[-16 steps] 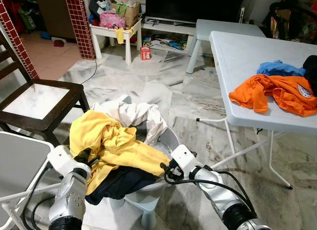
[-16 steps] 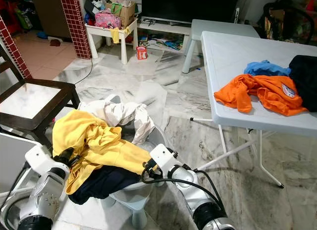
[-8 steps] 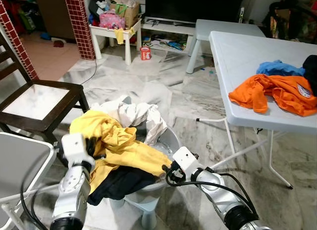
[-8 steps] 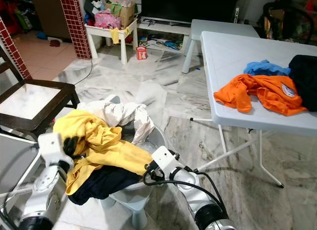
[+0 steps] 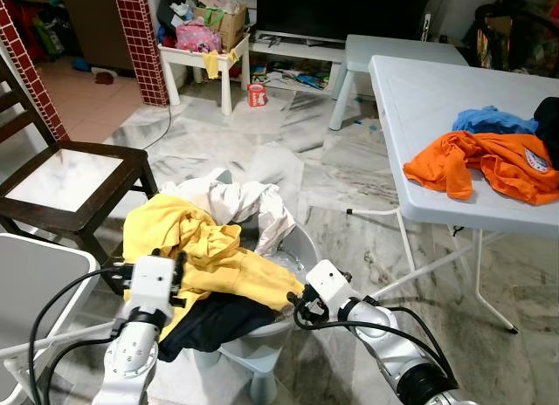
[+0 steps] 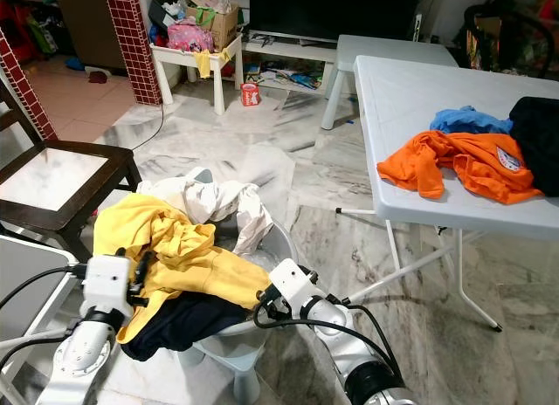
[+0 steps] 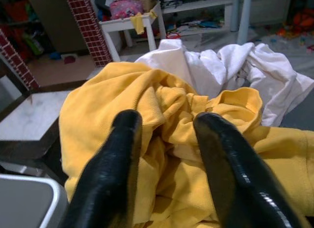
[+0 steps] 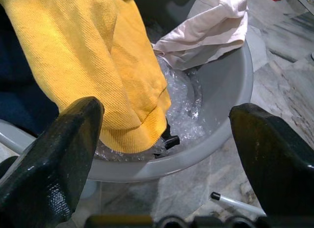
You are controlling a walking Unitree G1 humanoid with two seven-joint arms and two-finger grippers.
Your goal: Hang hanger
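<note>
Around the white folding table [image 5: 419, 99], which stood on a grey marbled floor [image 5: 323, 174], a dark wooden chair [image 5: 74, 182] sat well off to its left, a pale bench [image 5: 393, 49] just behind it, and beyond that a red brick pillar [image 5: 140, 38], a cluttered white side table [image 5: 203, 60] and a dark television [image 5: 341, 10].

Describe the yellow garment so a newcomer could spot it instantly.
Find the grey tub on the pale stool beside the dark wooden chair. The yellow garment is heaped over its near rim, bright against the white cloth behind and the dark garment beneath.
</note>
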